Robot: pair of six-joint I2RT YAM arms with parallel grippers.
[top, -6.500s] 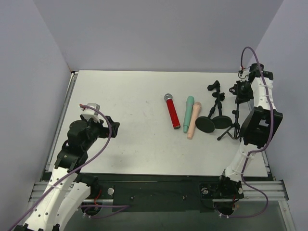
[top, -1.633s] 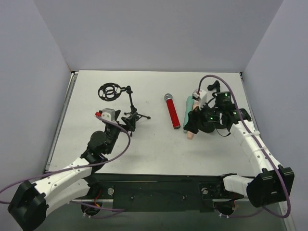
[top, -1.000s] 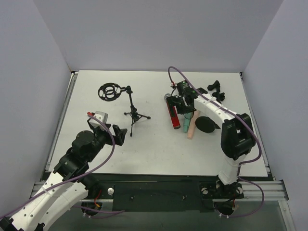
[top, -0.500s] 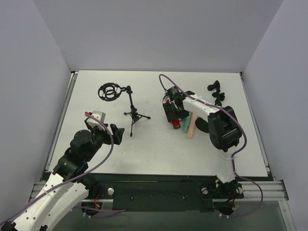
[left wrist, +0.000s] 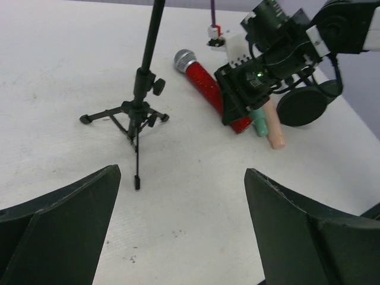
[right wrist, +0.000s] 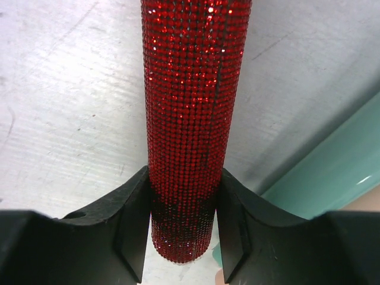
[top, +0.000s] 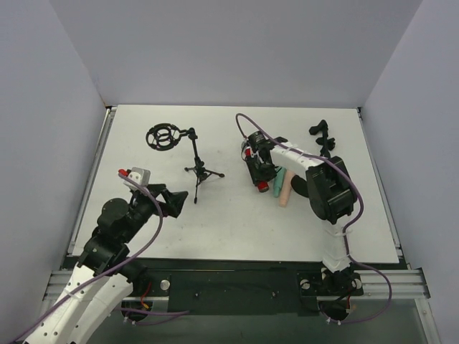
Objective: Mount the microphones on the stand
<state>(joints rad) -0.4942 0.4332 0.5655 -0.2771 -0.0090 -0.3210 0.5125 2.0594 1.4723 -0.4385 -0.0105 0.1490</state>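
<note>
The red microphone (left wrist: 205, 84) lies on the white table, grey mesh head pointing away. My right gripper (top: 258, 172) is shut on its lower end, with both fingers (right wrist: 122, 228) pressed against the sequinned body (right wrist: 193, 119). The mint-green microphone (left wrist: 257, 123) and the peach-pink one (left wrist: 275, 134) lie just right of it. The black tripod stand (top: 195, 170), with its ring-shaped mount (top: 163, 136), stands left of the microphones. My left gripper (top: 172, 198) is open and empty, near and left of the tripod (left wrist: 135, 113).
A black round-base stand (left wrist: 303, 104) sits right of the microphones, partly behind my right arm. Another black clip stand (top: 320, 133) stands at the back right. Grey walls close in the table on three sides.
My right gripper swung left from the pink microphone to the red one and closed on its lower end. My left arm drew back slightly. The tripod has moved from the right side of the table to the left.
</note>
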